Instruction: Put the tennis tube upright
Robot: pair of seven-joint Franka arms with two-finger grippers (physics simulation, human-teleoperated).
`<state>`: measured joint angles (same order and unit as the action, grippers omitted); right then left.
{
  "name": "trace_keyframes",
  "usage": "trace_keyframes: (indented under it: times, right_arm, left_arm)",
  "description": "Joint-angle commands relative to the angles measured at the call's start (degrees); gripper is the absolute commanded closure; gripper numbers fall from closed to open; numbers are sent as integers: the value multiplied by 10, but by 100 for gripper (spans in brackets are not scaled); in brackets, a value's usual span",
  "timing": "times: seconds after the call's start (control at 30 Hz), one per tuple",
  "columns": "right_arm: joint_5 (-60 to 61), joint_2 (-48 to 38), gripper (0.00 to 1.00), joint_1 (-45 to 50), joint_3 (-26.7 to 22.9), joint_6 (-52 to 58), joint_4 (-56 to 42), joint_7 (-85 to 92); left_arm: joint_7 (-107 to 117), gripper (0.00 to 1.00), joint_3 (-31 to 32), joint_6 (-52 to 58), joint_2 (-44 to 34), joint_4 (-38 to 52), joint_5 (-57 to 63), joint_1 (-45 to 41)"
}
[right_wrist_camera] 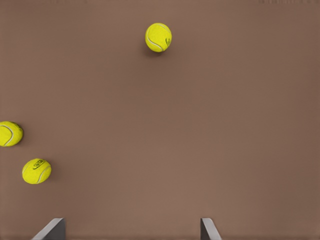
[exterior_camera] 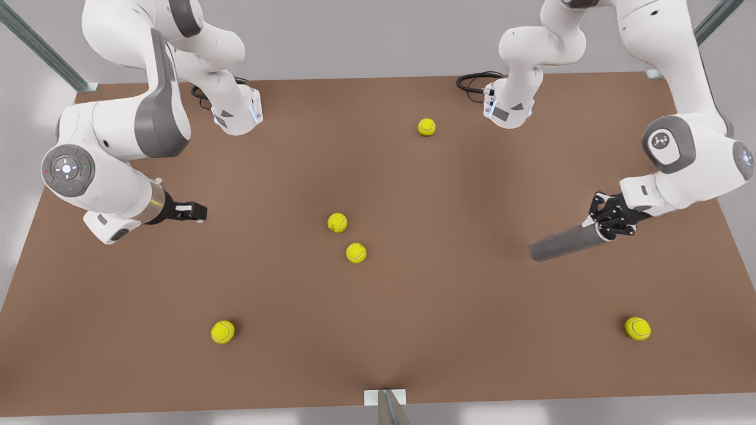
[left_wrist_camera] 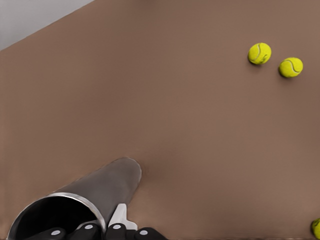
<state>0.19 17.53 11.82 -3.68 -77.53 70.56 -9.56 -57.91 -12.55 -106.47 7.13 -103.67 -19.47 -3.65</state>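
Left gripper [exterior_camera: 605,227], at the front view's right, clamps the lying tennis tube [exterior_camera: 564,243]; right gripper [exterior_camera: 198,211], at the front view's left, hangs spread open.

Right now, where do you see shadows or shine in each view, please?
Front view: the table is darker in its middle, each tennis ball casts a small soft shadow, and the tennis tube, lying in the left gripper, looks dull grey. Left wrist view: the tube's rim shines silvery and its mouth is black. Right wrist view: even light, with the right gripper's open fingers grey.
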Motion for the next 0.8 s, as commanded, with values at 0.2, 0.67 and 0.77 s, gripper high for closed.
trace_keyframes:
  times: [0.2, 0.67, 0.77]
  right_arm:
    - [1, 0, 0, 7, 0, 0, 0, -2]
    - [-1, 4, 0, 7, 0, -1, 0, -2]
    - [-1, 5, 0, 7, 0, -1, 0, -2]
  left_arm:
    - [209, 79, 2, -76, 41, 6, 92, -9]
    - [216, 12, 10, -112, 85, 5, 95, -9]
    - [216, 0, 10, -109, 85, 6, 95, -9]
